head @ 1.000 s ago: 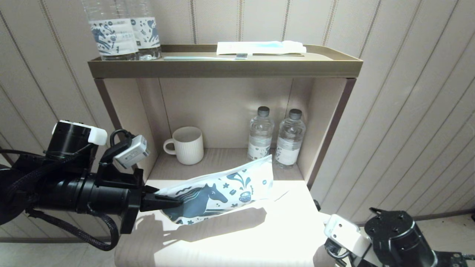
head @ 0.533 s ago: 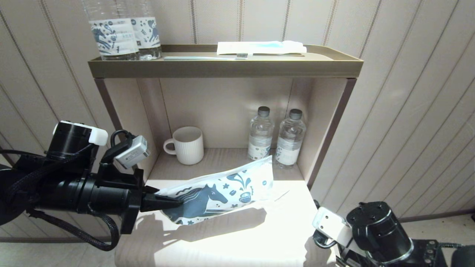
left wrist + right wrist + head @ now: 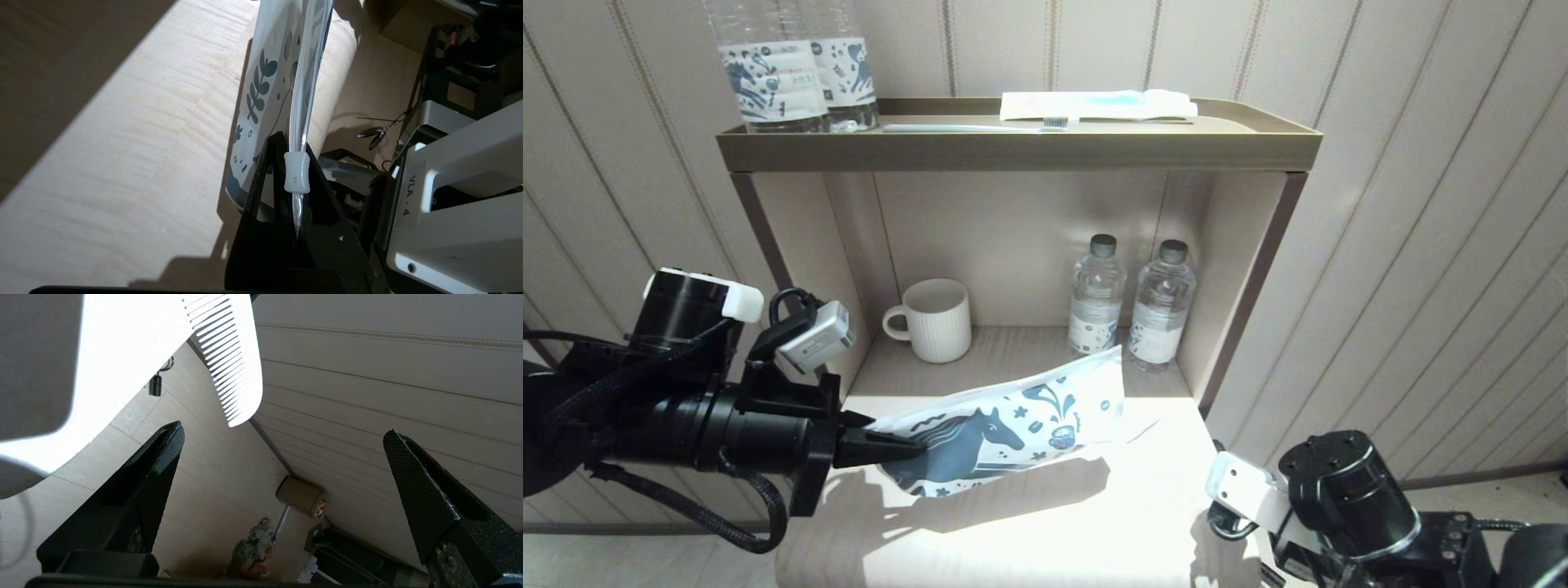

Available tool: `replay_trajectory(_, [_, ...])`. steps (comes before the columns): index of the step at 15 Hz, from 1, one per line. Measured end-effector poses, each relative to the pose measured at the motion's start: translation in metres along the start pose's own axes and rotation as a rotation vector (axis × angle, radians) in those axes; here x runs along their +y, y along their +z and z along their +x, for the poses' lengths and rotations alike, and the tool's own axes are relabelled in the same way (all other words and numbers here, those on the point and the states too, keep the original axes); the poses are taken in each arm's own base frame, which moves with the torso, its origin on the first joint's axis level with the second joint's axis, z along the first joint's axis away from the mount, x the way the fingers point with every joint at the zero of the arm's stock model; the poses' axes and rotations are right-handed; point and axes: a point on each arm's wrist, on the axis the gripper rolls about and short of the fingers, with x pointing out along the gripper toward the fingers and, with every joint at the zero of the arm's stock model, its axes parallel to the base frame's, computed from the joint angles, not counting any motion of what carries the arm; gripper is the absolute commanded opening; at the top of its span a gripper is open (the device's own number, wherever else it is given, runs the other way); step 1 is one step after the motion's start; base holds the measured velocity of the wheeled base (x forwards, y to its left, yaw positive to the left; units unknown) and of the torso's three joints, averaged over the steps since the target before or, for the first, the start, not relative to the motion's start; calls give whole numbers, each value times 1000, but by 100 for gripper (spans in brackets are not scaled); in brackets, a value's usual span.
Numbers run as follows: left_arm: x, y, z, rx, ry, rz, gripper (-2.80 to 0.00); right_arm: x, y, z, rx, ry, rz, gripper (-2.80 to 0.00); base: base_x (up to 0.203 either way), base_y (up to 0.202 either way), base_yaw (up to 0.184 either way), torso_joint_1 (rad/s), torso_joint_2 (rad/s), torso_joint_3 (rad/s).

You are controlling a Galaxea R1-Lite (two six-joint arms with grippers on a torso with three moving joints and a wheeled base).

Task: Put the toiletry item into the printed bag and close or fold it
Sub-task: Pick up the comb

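The left hand stays clamped on the printed bag. The right hand — spread wide, empty — has moved toward the comb, so pickup looks next.

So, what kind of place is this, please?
Probably a hotel room or guest room, at a small amenity shelf unit. The signs: matching labelled water bottles, a ribbed white mug and a toothbrush laid out on the top tray, against a striped panelled wall.

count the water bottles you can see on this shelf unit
4. Two big bottles stand at the left end of the top shelf, cut off by the frame. Two small capped bottles stand side by side inside the compartment, right of the mug.
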Motion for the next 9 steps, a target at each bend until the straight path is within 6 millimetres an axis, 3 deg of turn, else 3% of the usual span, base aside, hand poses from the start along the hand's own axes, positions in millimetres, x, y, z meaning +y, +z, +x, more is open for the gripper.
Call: replay_trajectory(9, [1, -1, 2, 5, -2, -2, -280, -3, 6, 1, -11, -10, -6, 0, 0, 0, 0, 0, 0, 0])
